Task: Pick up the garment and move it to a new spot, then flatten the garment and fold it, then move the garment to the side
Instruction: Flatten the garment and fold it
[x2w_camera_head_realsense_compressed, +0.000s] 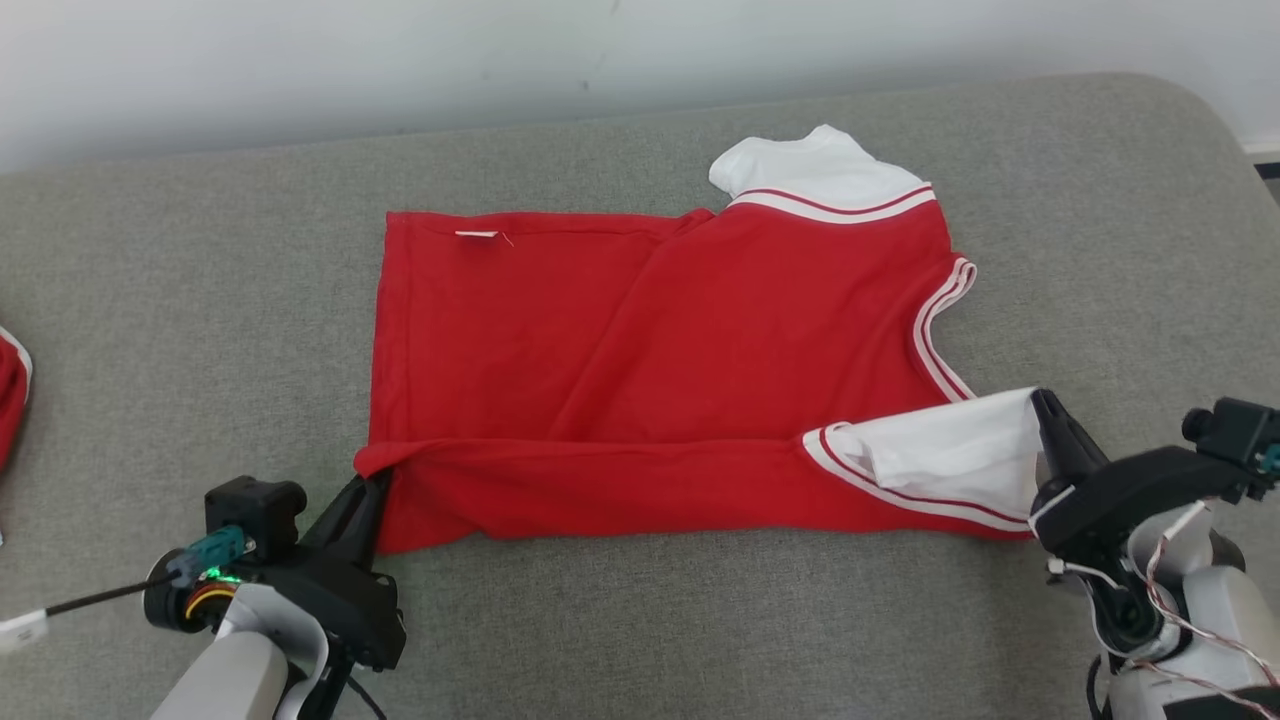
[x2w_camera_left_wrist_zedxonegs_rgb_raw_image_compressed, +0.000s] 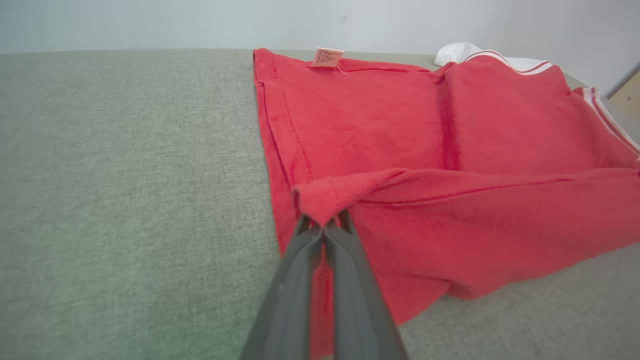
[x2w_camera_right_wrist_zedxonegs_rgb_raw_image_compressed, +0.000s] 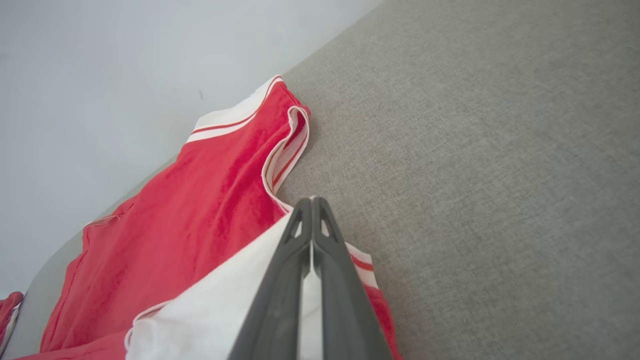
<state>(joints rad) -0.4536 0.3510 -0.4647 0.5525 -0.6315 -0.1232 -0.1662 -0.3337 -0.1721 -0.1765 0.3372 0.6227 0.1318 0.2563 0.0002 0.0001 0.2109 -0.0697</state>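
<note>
garment: I saw the red garment (x2w_camera_head_realsense_compressed: 650, 380) with white sleeves spread across the middle of the grey surface (x2w_camera_head_realsense_compressed: 200, 300), hem toward the left edge, collar end toward the right edge.
near side: the strip along the near edge was doubled over the body, with a long crease running left to right.
left gripper: left gripper (x2w_camera_head_realsense_compressed: 372, 490) was clamped on the near-left hem corner; in the wrist view I saw its fingers (x2w_camera_left_wrist_zedxonegs_rgb_raw_image_compressed: 345, 260) pressed together with red cloth bunched at the tips.
right gripper: right gripper (x2w_camera_head_realsense_compressed: 1045, 410) was clamped on the white sleeve (x2w_camera_head_realsense_compressed: 960, 440) at the garment's near-right end; in the wrist view the tips met with white cloth between them.
far sleeve: the other white sleeve (x2w_camera_head_realsense_compressed: 810, 165) lay flat toward the far edge.
tag: a small care tag (x2w_camera_left_wrist_zedxonegs_rgb_raw_image_compressed: 327, 56) sat on the far-left hem corner.
other: a second red piece of cloth (x2w_camera_head_realsense_compressed: 10, 395) lay at the surface's left edge, well apart from the garment.
backdrop: a pale wall (x2w_camera_head_realsense_compressed: 400, 60) stood behind the far edge.
</note>
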